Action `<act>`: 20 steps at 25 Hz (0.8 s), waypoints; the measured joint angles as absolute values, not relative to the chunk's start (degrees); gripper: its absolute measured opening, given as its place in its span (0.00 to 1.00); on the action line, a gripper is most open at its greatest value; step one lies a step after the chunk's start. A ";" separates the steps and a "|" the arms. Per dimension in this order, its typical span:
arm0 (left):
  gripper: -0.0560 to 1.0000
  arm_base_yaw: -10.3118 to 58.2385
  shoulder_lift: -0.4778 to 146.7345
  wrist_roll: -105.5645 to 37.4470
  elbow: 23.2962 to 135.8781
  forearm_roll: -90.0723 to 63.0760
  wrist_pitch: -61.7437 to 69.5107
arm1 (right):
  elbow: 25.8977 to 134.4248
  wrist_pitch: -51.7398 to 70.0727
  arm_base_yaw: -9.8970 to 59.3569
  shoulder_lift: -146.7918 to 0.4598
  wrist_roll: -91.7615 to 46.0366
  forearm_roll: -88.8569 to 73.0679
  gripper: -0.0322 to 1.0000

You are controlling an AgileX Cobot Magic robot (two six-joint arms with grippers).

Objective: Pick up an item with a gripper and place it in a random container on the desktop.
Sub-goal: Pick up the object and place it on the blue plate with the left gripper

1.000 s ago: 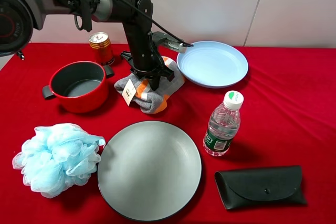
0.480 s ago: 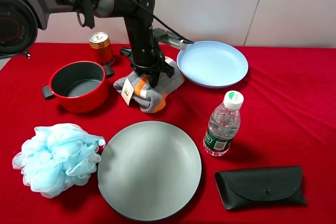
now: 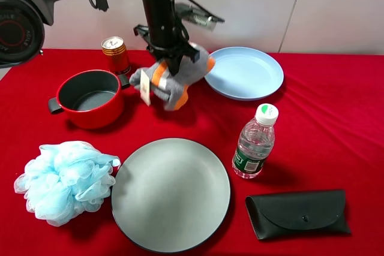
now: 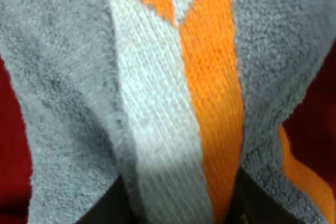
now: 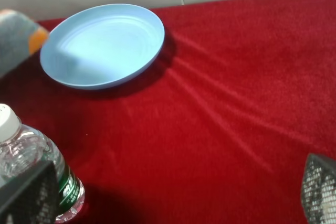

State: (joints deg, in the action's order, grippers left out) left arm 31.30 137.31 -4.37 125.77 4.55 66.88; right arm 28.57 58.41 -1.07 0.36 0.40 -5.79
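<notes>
Left gripper (image 3: 171,59) was clamped on the folded grey towel (image 3: 174,80), pinching it from above. The towel hung straight beneath the claw, clear of the red desktop (image 3: 336,106), with its shadow on the cloth below. Orange and white stripes showed on the bundle. A small pale paper tag (image 3: 144,92) dangled from the end of the towel farthest from the plate.

In the left wrist view the towel filled nearly everything ahead of this gripper. Grey terry lay on both sides, with a white band and an orange band running between. Only the dark tips of the fingers (image 4: 107,209) peeped out at the towel's near edge.

The light-blue plate (image 3: 243,74) lay on the desktop just beside the left gripper, on the side toward the right arm and lower than the claw. The towel's edge came close to its rim, but whether the two overlapped could not be told. On the gripper's opposite side, and below it, stood the red pot (image 3: 90,97), with a gold can (image 3: 114,54) behind the pot. A grey plate (image 3: 171,193) lay well in front of the gripper, toward the camera. It was flanked by a light-blue pouf (image 3: 66,181) on the pot's side and a black glasses case (image 3: 297,213) on the other.

The right gripper (image 5: 173,203) was spread wide, with only red cloth between its two fingers (image 5: 26,195). The light-blue plate lay ahead of it, and a water bottle (image 5: 31,166) stood just beside one finger.
</notes>
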 joint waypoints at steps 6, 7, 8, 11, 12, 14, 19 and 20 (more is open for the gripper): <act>0.33 31.30 136.67 -4.37 128.43 4.50 66.94 | 28.57 58.41 -1.07 0.36 0.40 -5.79 0.70; 0.33 31.30 136.24 -4.37 128.43 4.50 66.99 | 28.57 58.41 -1.07 0.36 0.40 -5.79 0.70; 0.33 31.30 135.72 -4.35 128.43 4.50 66.99 | 28.57 58.41 -1.07 0.36 0.40 -5.79 0.70; 0.33 31.30 133.93 -4.19 128.68 4.38 66.99 | 28.57 58.41 -1.07 0.36 0.40 -5.79 0.70; 0.33 31.30 133.27 -4.08 128.68 4.38 66.99 | 28.57 58.41 -1.07 0.36 0.40 -5.79 0.70; 0.33 31.45 132.22 -3.82 128.69 4.48 67.00 | 28.57 58.41 -1.07 0.36 0.40 -5.79 0.70; 0.33 32.48 130.45 -2.74 128.69 4.67 67.05 | 28.57 58.41 -1.07 0.36 0.40 -5.91 0.70; 0.33 32.70 130.10 -2.65 128.69 4.67 67.05 | 28.57 58.41 -1.07 0.36 0.40 -5.92 0.70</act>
